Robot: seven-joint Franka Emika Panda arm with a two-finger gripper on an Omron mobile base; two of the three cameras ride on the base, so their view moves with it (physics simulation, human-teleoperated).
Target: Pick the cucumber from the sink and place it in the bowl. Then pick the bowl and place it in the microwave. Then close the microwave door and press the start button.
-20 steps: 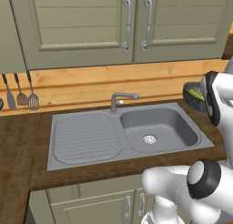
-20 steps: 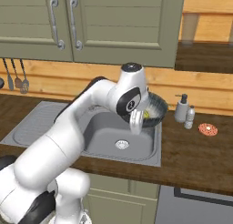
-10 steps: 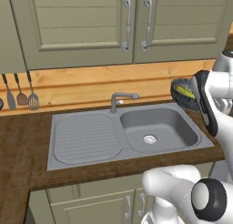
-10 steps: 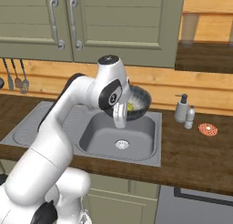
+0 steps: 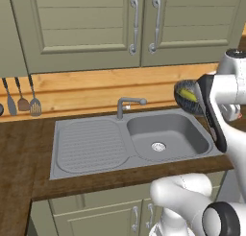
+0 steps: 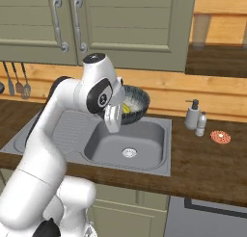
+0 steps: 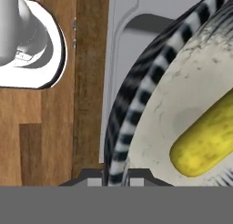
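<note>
Three utensils [image 5: 21, 97] hang on the wooden backsplash at the far left of the left base view, over the dark wood worktop [image 5: 19, 153]. Next along comes the sink [image 5: 91, 144]: a ribbed drainboard on its left, then the grey faucet [image 5: 126, 105] at the back edge, then the rectangular basin with its round drain [image 5: 158, 146]. Above the basin's right end the bowl [image 5: 186, 97] hangs in the air, tipped so that its open mouth shows, with the cucumber [image 5: 189, 95] lying inside it against the pale inner wall. The gripper [image 6: 116, 116] grips the bowl at its rim; in the hand view the ribbed dark-and-light wall [image 7: 136, 100] runs straight down between the two finger tips at the bottom edge, so the gripper is pinching the bowl's wall. In that view the cucumber [image 7: 207, 136] sits just inside the rim, yellow-green and rounded at its end. In the right base view the bowl [image 6: 132, 103] is level with the backsplash, clear of the basin floor beneath it. Sage-green cabinet doors [image 6: 120, 24] run above. Farther right on the worktop stand a grey soap dispenser [image 6: 192, 114] and a smaller bottle [image 6: 201, 124] just beside it, then a small round red-patterned disc [image 6: 220, 137] lying flat.
</note>
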